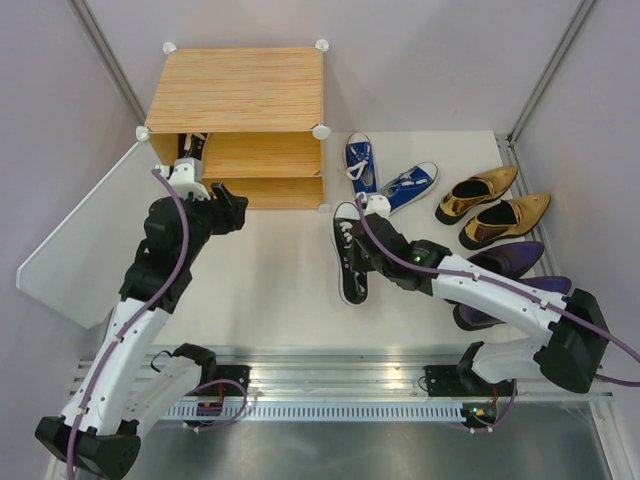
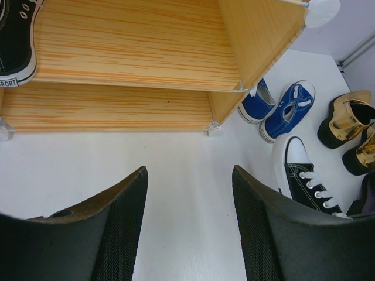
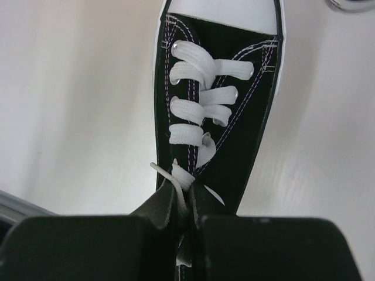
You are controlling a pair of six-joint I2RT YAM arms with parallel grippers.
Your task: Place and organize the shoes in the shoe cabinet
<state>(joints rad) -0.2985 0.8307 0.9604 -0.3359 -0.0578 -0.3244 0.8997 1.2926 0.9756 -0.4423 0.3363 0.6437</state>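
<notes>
Right wrist shows right gripper (image 3: 184,204) clenched on black sneaker (image 3: 249,111); left gripper (image 2: 188,175) released.

Right gripper (image 3: 186,206) seemingly on black sneaker (image 3: 249,117)

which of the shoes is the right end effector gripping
The black sneaker on the table, next to the blue pair: the right end effector is shut on its tongue. The other black sneaker sits in the cabinet.
</notes>
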